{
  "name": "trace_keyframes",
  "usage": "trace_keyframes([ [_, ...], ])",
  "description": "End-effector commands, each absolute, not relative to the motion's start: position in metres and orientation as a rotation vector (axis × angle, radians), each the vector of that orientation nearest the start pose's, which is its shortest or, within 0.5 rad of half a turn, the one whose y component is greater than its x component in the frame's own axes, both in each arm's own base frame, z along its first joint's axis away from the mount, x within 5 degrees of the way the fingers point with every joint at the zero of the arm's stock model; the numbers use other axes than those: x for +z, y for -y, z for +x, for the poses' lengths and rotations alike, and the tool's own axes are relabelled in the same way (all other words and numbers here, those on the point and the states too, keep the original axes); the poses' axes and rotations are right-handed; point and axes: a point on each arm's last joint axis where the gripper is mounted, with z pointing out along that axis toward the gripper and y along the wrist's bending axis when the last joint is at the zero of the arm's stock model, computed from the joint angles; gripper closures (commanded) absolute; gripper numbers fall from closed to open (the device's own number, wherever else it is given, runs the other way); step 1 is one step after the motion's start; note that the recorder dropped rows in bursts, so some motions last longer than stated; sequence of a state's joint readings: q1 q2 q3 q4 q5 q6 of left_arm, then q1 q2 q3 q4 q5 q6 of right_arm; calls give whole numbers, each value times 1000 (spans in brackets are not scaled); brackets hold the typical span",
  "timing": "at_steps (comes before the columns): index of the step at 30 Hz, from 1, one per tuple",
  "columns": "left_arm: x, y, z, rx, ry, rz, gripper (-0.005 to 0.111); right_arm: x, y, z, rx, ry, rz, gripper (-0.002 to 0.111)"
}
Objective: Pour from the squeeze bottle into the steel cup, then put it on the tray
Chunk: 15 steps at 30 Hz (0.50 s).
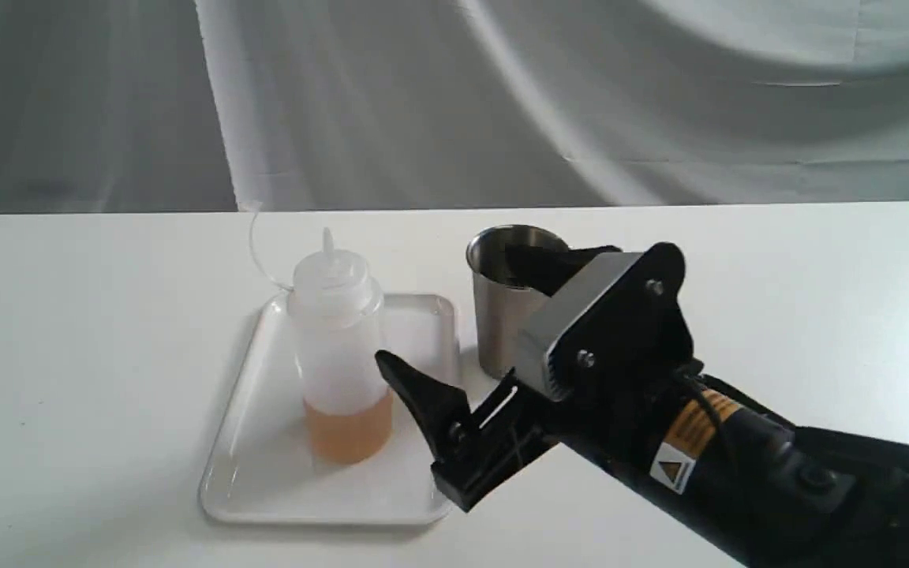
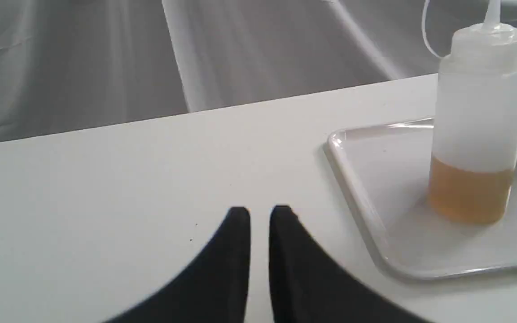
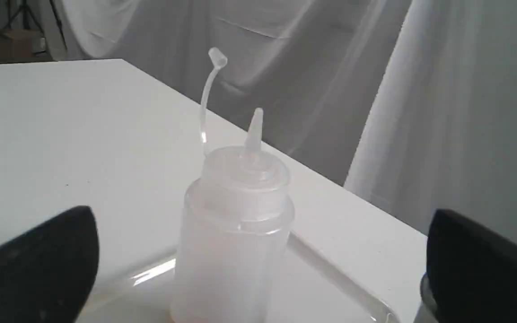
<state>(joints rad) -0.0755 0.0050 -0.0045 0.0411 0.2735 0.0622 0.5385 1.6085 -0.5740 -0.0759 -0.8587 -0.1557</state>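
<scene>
In the exterior view the squeeze bottle [image 1: 340,347] stands upright on the tray [image 1: 265,473], near its middle, with amber liquid filling its lowest part and the thin cap strap [image 1: 259,252] curling up behind it. The tray lies flat on the white table [image 1: 76,355], and the steel cup [image 1: 498,323] stands upright on the table just beside the tray's far right corner. The right gripper [image 1: 447,308] reaches in from the right with its jaws spread wide and nothing held; the near finger ends just beside the bottle's right side, though whether it touches cannot be told, and the far finger crosses in front of the cup's mouth. A pale draped cloth [image 1: 502,95] hangs behind the table. In the left wrist view the left gripper [image 2: 260,215] sits well above bare table, well apart from the tray [image 2: 357,197], its two black fingers [image 2: 236,251] drawn narrow with only a thin slit between them and nothing in it; the bottle [image 2: 480,112] stands on the tray beyond. In the right wrist view the right gripper [image 3: 260,217] frames the bottle [image 3: 236,233], one black finger [image 3: 38,269] showing at each side, clear of it, and the open cap [image 3: 217,57] stands above the nozzle on its strap
</scene>
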Motion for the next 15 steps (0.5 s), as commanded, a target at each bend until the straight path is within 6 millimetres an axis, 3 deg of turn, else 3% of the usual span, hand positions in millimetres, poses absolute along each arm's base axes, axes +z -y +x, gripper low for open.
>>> trace_keyframes([
  [1, 189, 4, 55, 23, -1743, 151, 98, 218, -154, 251, 288, -1577, -636, 10],
  [9, 189, 4, 55, 23, -1743, 151, 98, 240, -144, 237, 271, -1624, -651, 14],
  [13, 189, 4, 55, 23, -1743, 151, 98, 246, -140, 230, 269, -1625, -651, 36],
  [15, 189, 4, 55, 23, -1743, 151, 98, 248, -137, 225, 275, -1618, -642, 60],
])
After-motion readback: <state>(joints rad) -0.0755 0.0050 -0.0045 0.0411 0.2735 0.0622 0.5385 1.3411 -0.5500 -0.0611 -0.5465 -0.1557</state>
